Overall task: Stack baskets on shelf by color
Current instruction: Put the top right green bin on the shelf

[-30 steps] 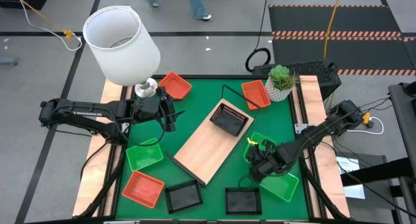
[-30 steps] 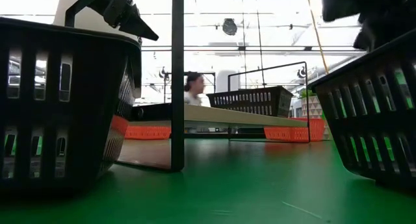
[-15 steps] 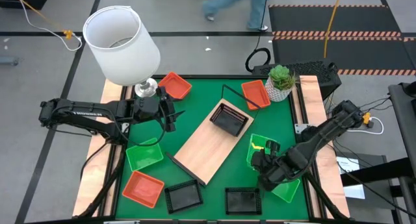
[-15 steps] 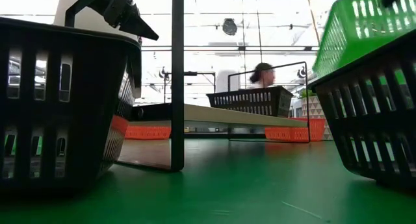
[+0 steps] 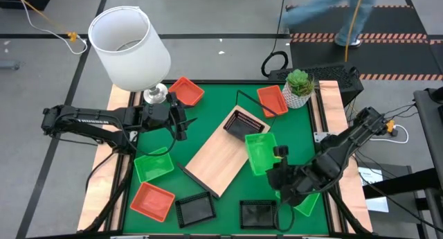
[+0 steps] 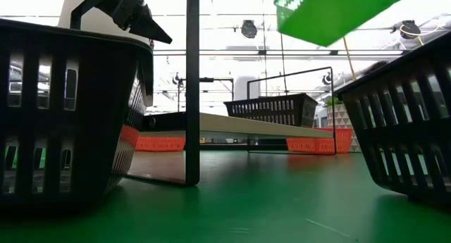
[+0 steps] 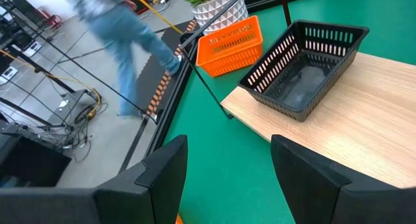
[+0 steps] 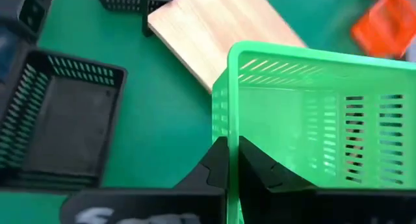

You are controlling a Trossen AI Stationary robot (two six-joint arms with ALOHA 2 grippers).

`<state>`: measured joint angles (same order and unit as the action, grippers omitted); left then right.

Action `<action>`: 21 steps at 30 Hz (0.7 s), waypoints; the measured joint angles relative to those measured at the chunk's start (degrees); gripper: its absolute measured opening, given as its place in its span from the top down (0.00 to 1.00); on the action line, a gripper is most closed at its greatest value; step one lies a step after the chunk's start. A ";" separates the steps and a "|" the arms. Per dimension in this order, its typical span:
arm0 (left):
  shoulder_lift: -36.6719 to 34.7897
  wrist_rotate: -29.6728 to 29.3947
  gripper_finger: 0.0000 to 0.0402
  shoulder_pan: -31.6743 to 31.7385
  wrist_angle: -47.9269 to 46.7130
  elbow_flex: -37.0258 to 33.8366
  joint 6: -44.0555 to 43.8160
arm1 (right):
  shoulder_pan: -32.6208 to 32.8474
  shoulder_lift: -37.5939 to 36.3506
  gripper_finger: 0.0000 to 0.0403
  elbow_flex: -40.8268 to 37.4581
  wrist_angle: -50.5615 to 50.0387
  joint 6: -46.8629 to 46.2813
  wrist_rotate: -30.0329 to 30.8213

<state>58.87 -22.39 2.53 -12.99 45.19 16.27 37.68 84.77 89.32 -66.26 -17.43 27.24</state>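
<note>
Right gripper [image 8: 227, 160] pinching a green basket [image 5: 259, 153] aloft at centre right beside the shelf [image 5: 225, 152], left gripper [image 7: 227, 169] spread, idle at left.

Shelf [image 5: 220, 154] lies diagonally mid-table, one basket [image 5: 243, 126] on its 1 o'clock end; held basket [image 5: 259, 153] just beside at 4 o'clock.

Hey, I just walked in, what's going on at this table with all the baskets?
The right gripper is shut on the rim of a green basket, held in the air beside the wooden shelf. One black basket already sits on that shelf. The other baskets are spread over the green mat. The left gripper hangs open above the mat near the shelf, holding nothing. A person is walking past behind the table.
</note>
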 joint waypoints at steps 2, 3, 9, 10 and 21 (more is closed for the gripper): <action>0.00 0.00 0.44 0.02 0.00 0.02 0.00 | -0.79 0.00 0.99 -0.01 1.16 5.53 -0.01; 0.00 0.01 0.44 0.01 0.00 0.02 0.00 | -1.29 0.00 0.99 0.00 1.91 7.90 0.00; 0.00 0.00 0.44 0.01 0.00 0.02 0.00 | -4.99 0.00 0.99 0.00 6.37 21.30 -0.08; 0.00 0.01 0.44 0.00 0.00 0.02 0.00 | -5.64 0.00 0.99 0.00 6.87 23.44 -0.15; -0.01 0.00 0.44 0.02 -0.66 0.02 0.56 | -13.77 0.56 0.99 -0.02 15.89 44.43 -8.80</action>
<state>58.86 -22.39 2.55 -13.65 45.21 16.84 23.92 85.33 89.30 -50.37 27.00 18.45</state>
